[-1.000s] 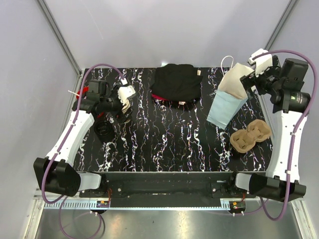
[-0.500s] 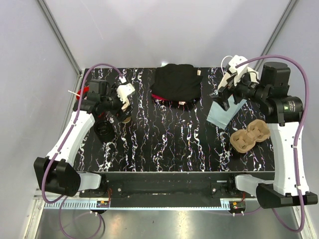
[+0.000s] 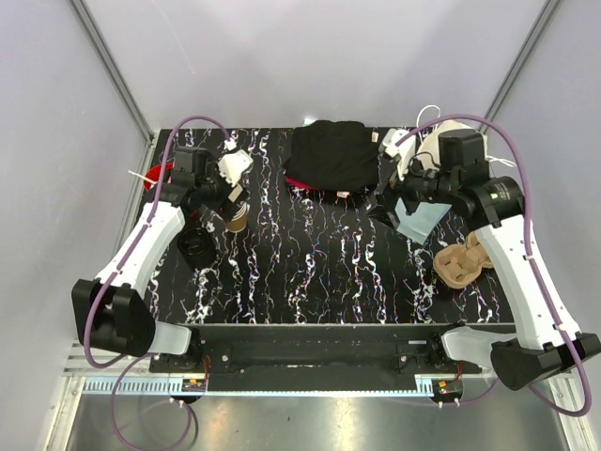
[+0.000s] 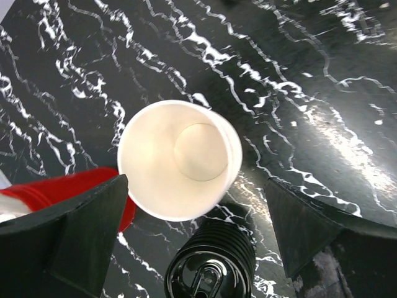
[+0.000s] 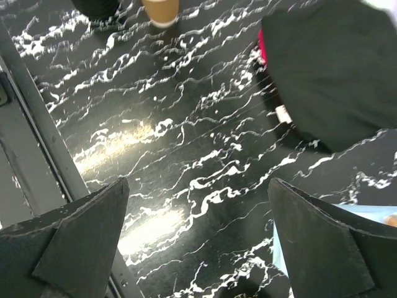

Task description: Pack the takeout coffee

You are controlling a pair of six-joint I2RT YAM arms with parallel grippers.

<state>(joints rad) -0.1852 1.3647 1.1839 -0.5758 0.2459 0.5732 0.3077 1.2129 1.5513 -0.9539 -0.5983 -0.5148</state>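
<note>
Since the left gripper [image 4: 195, 183] hangs wide open over the takeout coffee [image 4: 180, 161] with nothing held, most of the risk lies in the descent and squeeze.

- **Stack of black lids [image 4: 214, 254]:** nearest item, used as the landmark here.
- **Pulp cup carrier [image 3: 470, 256]:** well to the right of the stack, about level with it.
- **Coffee cup:** stands upright just beyond the stack, close beside it. Its mouth is open, there is no lid on it, and it looks empty.
- **Red cup [image 4: 62, 189]:** beyond and left of the stack, also close in.

Risks at the cup:
- Quarters are tight, so a finger coming down off-centre would likely clip the stack or the red cup and topple it.
- The paper wall is thin and no lid stiffens the rim, so a hard pinch would probably crush or ovalise it.
- A light cup may tip or skid if one finger lands first.
- Packing it unlidded probably leaves the job short.

Further right of the stack, the right gripper [image 5: 198, 183] is spread open too and empty, over the table [image 5: 155, 143] beside the pale blue bag [image 3: 421, 222]. A careless sweep could drag that bag. The black cloth bundle [image 3: 329, 158] is farthest, beyond and right of the stack, and seems unlikely to interfere.
</note>
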